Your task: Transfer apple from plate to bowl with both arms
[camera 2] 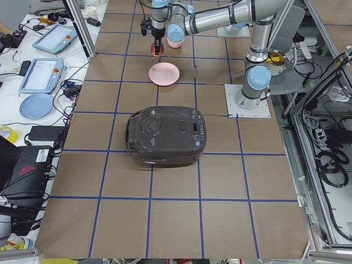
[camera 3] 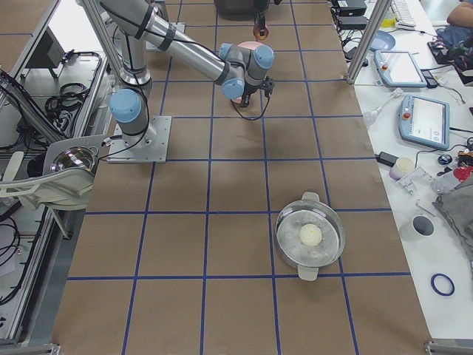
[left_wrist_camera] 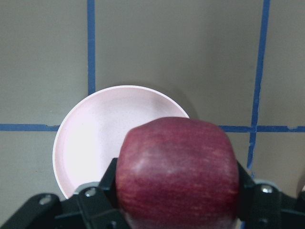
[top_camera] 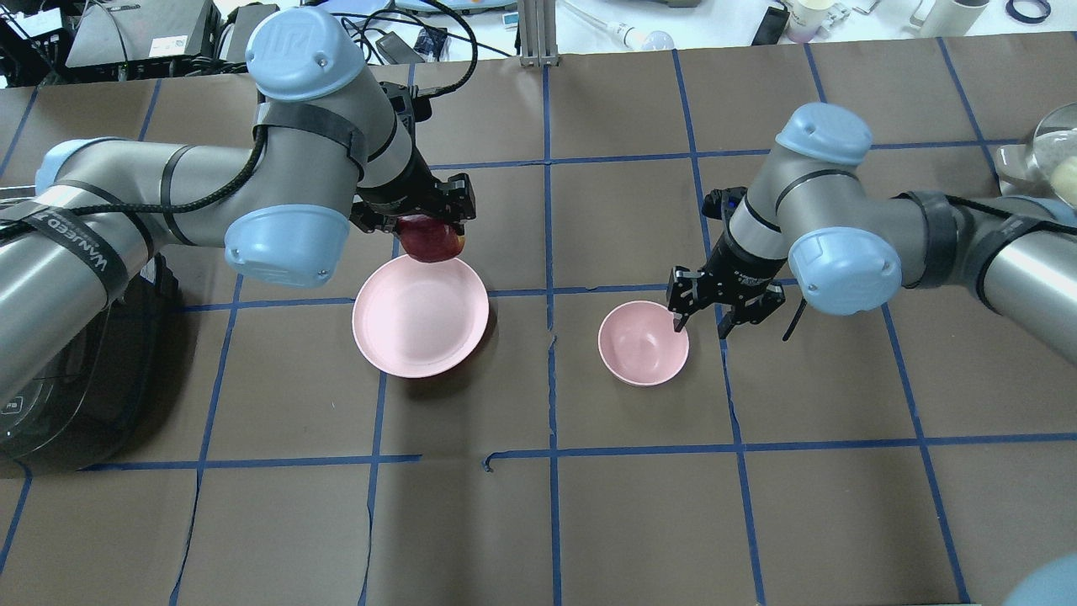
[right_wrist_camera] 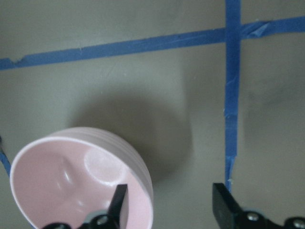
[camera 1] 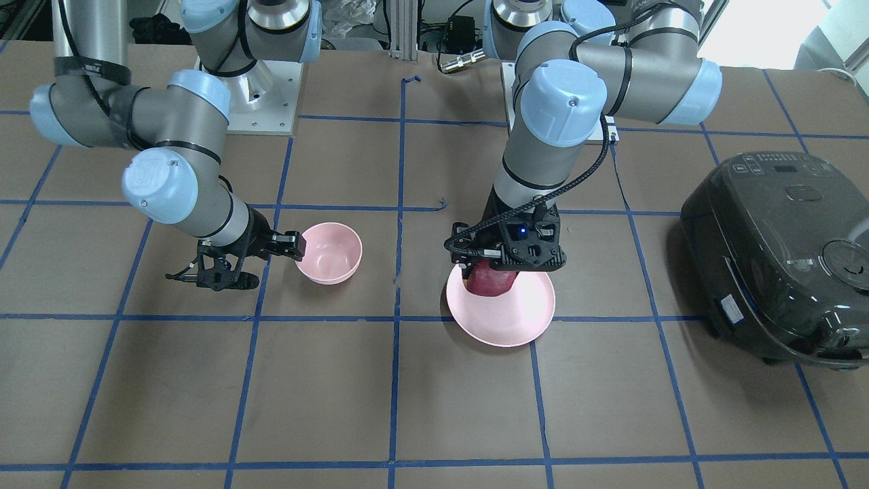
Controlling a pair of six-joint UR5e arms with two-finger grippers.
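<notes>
My left gripper (camera 1: 491, 266) is shut on the dark red apple (camera 1: 489, 282) and holds it in the air over the far rim of the wide pink plate (camera 1: 506, 319). The left wrist view shows the apple (left_wrist_camera: 178, 167) between both fingers, with the plate (left_wrist_camera: 90, 133) bare below. In the overhead view the apple (top_camera: 431, 238) hangs at the plate's (top_camera: 421, 332) far edge. My right gripper (top_camera: 702, 322) is open at the small pink bowl (top_camera: 644, 343). In the right wrist view one fingertip (right_wrist_camera: 119, 198) is over the bowl's (right_wrist_camera: 62, 171) inside and the other is outside the rim.
A black rice cooker (camera 1: 781, 251) stands on the robot's left end of the table, beyond the plate. A glass-lidded metal pot (camera 3: 310, 237) sits at the right end. Blue tape lines grid the brown table (top_camera: 639, 522).
</notes>
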